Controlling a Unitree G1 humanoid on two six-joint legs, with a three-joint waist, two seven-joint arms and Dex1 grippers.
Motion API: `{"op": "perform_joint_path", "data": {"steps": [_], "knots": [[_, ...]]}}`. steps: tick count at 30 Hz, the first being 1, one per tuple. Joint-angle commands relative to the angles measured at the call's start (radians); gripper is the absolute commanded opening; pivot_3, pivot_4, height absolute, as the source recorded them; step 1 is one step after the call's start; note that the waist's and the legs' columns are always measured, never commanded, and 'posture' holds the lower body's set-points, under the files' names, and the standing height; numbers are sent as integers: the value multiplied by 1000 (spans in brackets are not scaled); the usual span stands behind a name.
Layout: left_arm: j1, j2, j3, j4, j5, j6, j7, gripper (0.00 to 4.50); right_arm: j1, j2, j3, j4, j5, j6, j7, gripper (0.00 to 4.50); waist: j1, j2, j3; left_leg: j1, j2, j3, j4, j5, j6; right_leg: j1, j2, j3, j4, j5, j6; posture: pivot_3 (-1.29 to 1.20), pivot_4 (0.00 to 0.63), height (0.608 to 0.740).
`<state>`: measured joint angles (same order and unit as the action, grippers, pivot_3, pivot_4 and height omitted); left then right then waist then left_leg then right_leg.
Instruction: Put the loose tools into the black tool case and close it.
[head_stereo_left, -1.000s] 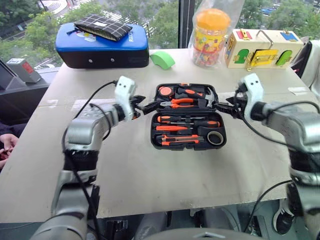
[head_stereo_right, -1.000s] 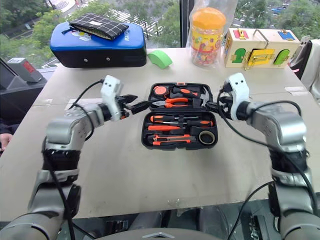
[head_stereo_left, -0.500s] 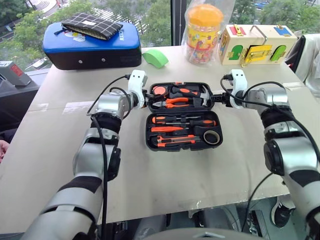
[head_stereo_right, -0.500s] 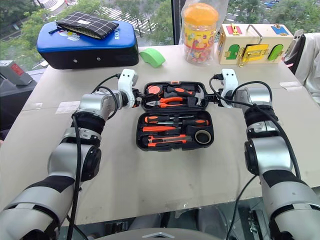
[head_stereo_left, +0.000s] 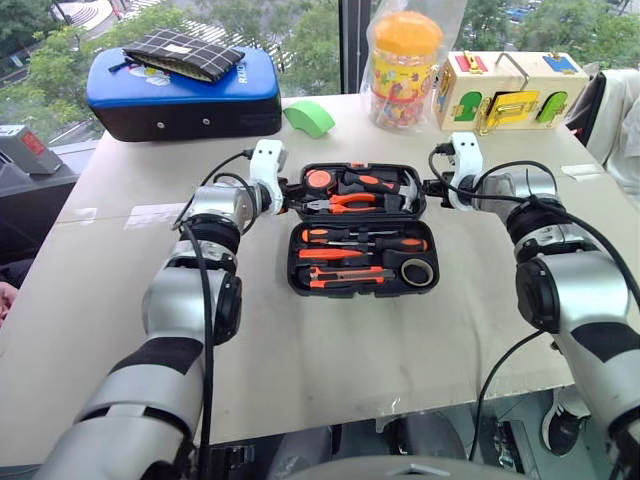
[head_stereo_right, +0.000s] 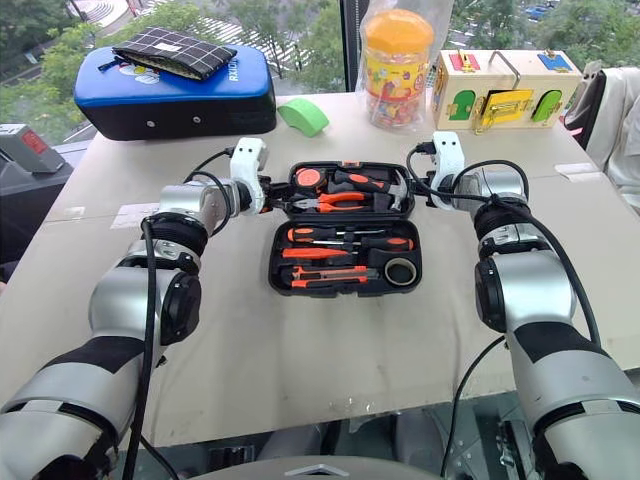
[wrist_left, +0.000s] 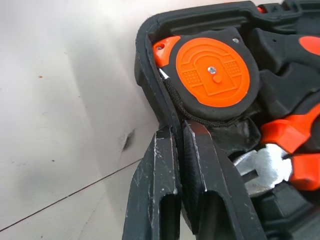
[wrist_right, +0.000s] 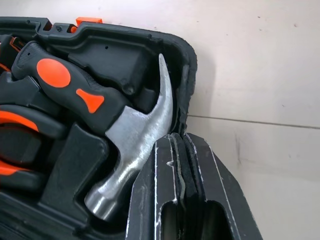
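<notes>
Both end effectors are clamped on the far half of the black plastic hinged tool case (head_stereo_left: 361, 232) lying open mid-counter (head_stereo_left: 300, 350): left end effector (wrist_left: 181, 142) pinches its left side wall, right end effector (wrist_right: 181, 150) its right side wall. Near half holds screwdrivers (head_stereo_left: 362, 241), orange-black utility knife (head_stereo_left: 345, 276) and dark tape roll (head_stereo_left: 417, 271), all seated. Far half carries hammer (wrist_right: 125, 120), pliers (head_stereo_left: 352, 203) and tape measure (wrist_left: 215, 75), so that side is likely heavy; rigid shell, thin slick rim, so the two-sided hold suits. Beyond: green wedge (head_stereo_left: 310, 118), blue case (head_stereo_left: 185, 95), candy jar (head_stereo_left: 405, 65), yellow latch box (head_stereo_left: 510, 90), all well clear.
</notes>
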<state>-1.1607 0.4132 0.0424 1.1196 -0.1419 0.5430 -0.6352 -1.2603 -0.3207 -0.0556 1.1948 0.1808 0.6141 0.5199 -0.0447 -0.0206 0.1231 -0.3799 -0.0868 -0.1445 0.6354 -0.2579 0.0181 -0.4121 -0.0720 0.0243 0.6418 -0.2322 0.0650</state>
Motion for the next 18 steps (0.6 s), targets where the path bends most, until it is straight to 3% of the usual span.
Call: {"op": "perform_joint_path", "data": {"steps": [1, 2, 5, 9, 14, 15, 16, 18], "knots": [[31, -2, -22, -73, 2, 22, -110, 51, -4, 4, 5, -56, -7, 48, 67, 0, 0, 0, 0, 0, 0, -1, 0, 0, 0, 0, 0, 0, 0, 0, 0, 0, 150, 740], [46, 1, -26, -92, 3, 32, -122, 51, 14, 3, 24, -79, -19, 53, 94, 0, -2, 0, 0, 0, 0, -1, -1, 0, 0, -1, 0, 0, 0, 0, 0, 0, 150, 740], [96, 5, -44, -163, 9, 49, -146, 0, 50, 1, 22, -95, -34, 68, 73, 808, -3, 0, -3, 0, 0, -1, -1, 0, 0, -1, 0, 0, -1, 0, 0, 0, 150, 740], [127, 3, -53, -225, 9, 63, -156, 0, 48, 8, -36, -73, -18, 70, -12, 2796, -3, 0, -3, 0, -1, -2, -2, 0, 0, -1, -1, 0, -1, 0, 0, 0, 150, 740], [142, 2, -53, -261, 13, 69, -162, 0, 37, 6, -61, -61, -20, 53, -31, 2796, 0, 0, -3, 0, -1, -2, -2, 0, 0, -1, -1, 1, -1, 0, 0, 0, 150, 740], [146, 3, -54, -269, 14, 67, -167, 0, 35, 6, -60, -61, -21, 53, -23, 2206, 1, 0, -3, 0, -1, -2, -1, 0, 0, -1, -1, 1, -1, 0, 0, 0, 150, 740], [150, 5, -55, -278, 13, 66, -172, 0, 35, 7, -56, -61, -22, 55, -10, 1981, 1, 0, -3, 0, -2, -1, -1, 0, 0, -1, -1, 1, -1, 0, 0, 0, 150, 740], [158, 6, -55, -295, 12, 67, -181, 0, 36, 16, -46, -62, -27, 58, 12, 1063, 1, 0, -3, 0, -2, -1, -1, 0, 0, -1, -1, 1, -1, 0, 0, 0, 150, 740]]}}
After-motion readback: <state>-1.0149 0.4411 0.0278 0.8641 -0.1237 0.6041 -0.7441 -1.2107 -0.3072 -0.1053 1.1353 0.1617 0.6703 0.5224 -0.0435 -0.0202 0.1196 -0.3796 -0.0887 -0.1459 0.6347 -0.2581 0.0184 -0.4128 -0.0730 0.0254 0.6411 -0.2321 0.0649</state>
